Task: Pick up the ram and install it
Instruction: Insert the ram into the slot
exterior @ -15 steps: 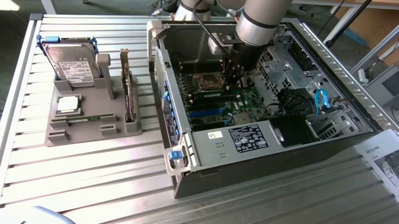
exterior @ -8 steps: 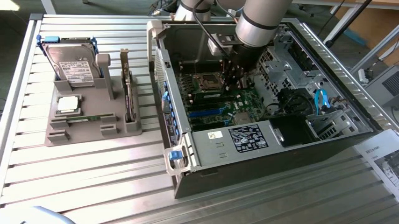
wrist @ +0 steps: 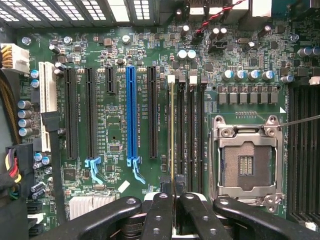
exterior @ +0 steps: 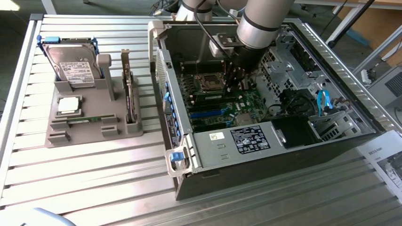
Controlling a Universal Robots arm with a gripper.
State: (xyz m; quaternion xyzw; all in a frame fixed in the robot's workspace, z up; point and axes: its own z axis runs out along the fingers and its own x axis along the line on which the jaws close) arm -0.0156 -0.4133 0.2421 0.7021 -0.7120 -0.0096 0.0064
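While reaching down into the open computer case (exterior: pixel 188 42), clamping the gripper (wrist: pixel 174 198) narrowly on the ram (wrist: pixel 173 140), pinching it by both faces between the fingertips (wrist: pixel 161 210). Holding the ram on edge, straight out from the gripper, and so seeing it in the wrist view as a thin gold line. Carrying its long axis parallel to the memory slots (wrist: pixel 191 130) just beside the processor socket (wrist: pixel 246 162). Lining it up over the slot farthest from the processor socket, on the side facing the blue expansion slot (wrist: pixel 131 115). Judging the side-to-side alignment as close; not being able to tell between touching that slot and hanging just above it. Noting, in the exterior view, the gripper (exterior: pixel 238 87) standing just beside the processor socket (exterior: pixel 209 83) and well apart from the grey parts holder (exterior: pixel 75 136) on the desk (exterior: pixel 94 188). Judging the work as partly done: pick-up complete, seating not confirmed.
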